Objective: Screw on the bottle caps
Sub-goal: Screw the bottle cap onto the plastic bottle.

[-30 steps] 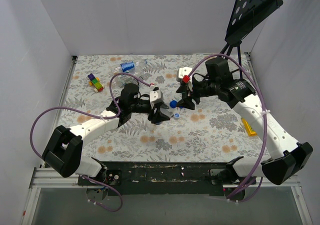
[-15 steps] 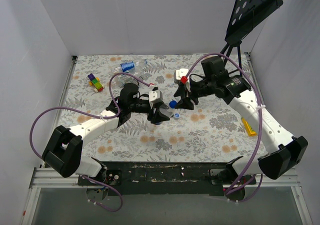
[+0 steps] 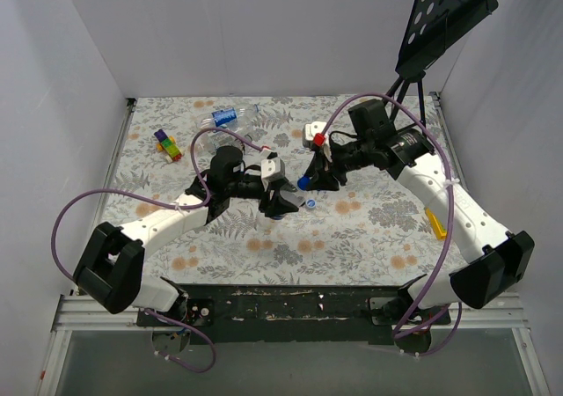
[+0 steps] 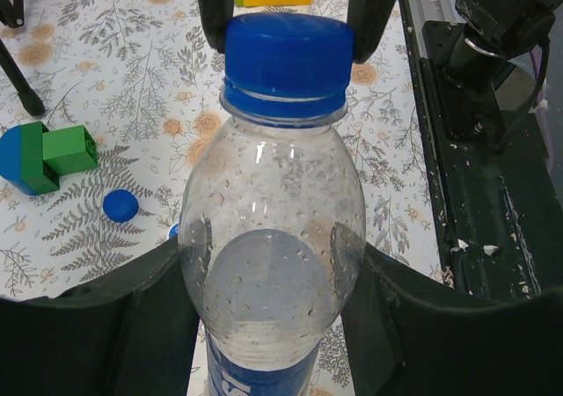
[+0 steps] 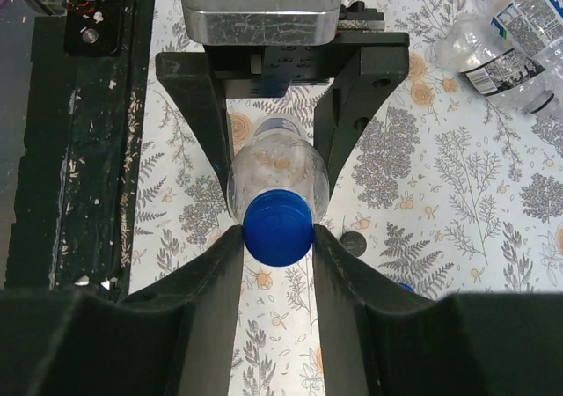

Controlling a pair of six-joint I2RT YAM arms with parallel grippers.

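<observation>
Toy blocks (image 3: 167,145) are seen far left on the table (image 3: 369,238). Spare bottles (image 3: 227,116) are laid flat at the rear, left of centre. Mid-table, a clear bottle (image 4: 273,255) is clamped around its body by the left fingers (image 4: 132,326) and pointed toward the right arm. A blue cap (image 4: 288,55) is seated on its neck. That cap is pinched on both sides by the right fingers (image 5: 207,282), closed narrow on it. A loose blue cap (image 4: 120,205) is seen on the table near the held bottle, close to a green-and-blue block (image 4: 44,154). A yellow block (image 3: 437,223) is seen far right.
</observation>
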